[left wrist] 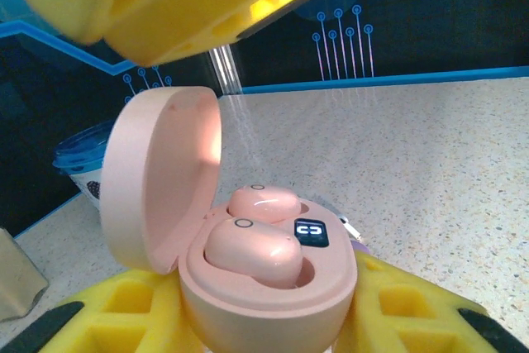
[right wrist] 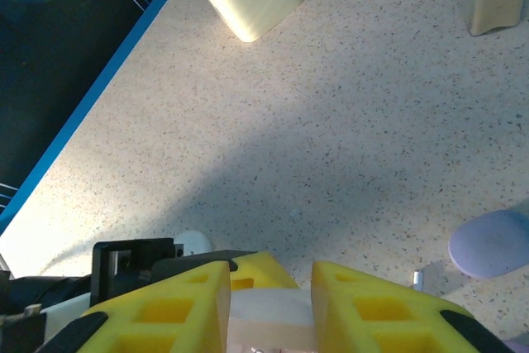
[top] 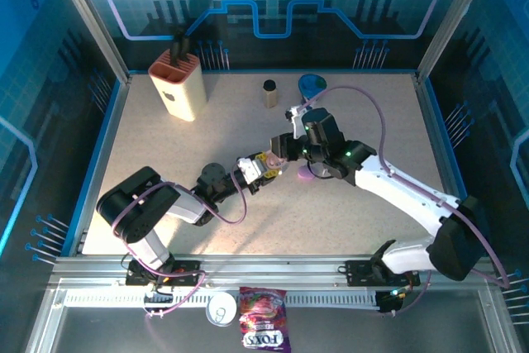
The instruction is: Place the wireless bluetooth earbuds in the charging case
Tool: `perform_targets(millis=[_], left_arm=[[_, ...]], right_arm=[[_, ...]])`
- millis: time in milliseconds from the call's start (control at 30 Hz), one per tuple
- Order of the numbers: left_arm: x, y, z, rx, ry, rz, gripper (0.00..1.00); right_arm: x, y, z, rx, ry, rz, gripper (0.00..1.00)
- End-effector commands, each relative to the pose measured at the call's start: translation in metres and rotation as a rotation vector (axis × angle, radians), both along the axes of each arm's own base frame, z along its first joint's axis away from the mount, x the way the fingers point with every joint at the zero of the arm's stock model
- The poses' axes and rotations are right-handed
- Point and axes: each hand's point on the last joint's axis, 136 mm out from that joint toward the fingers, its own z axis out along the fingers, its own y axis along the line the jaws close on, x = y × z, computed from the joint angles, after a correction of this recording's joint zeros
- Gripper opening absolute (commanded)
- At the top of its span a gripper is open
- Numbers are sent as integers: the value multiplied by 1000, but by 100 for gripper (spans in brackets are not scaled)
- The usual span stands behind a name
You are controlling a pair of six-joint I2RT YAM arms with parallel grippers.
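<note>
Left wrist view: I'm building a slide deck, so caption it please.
Left gripper holds the open pink charging case, both pink earbuds seated inside.

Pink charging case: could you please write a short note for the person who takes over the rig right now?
Left gripper: shut on the open pink charging case.
Right gripper: above the case; part open.
Done: two pink earbuds sit in the case's wells.
Left to do: probably only closing the lid.
A lilac pebble-shaped thing lies on the table nearby; contents hidden.
</note>
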Motion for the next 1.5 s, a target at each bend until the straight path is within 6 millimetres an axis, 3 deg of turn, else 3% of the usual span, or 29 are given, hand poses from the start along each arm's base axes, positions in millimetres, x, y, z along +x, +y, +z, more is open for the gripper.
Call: perform_targets(millis=[0, 233, 333, 500, 700, 967, 1300, 1467], left_arm=[[-6, 1, 19, -47, -34, -7, 31], [8, 7, 40, -186, 65, 61, 31], [8, 5, 46, -218, 84, 48, 31], [4, 1, 54, -263, 121, 1, 31], [-2, -2, 71, -314, 131, -39, 31], [-6, 0, 76, -321, 126, -48, 31], [-8, 2, 71, -312, 132, -45, 33], [-9, -1, 68, -296, 126, -61, 37]], right_arm=[[1, 2, -8, -11, 31, 22, 31], [-8, -7, -16, 4, 47, 4, 35], [-10, -16, -10, 35, 41, -28, 43], [-16, -20, -4, 215, 115, -19, 68], [-23, -14, -16, 383, 264, 20, 72], [-24, 7, -14, 545, 345, 95, 65], [-20, 4, -16, 555, 340, 72, 24], [-18, -2, -16, 551, 320, 51, 12]])
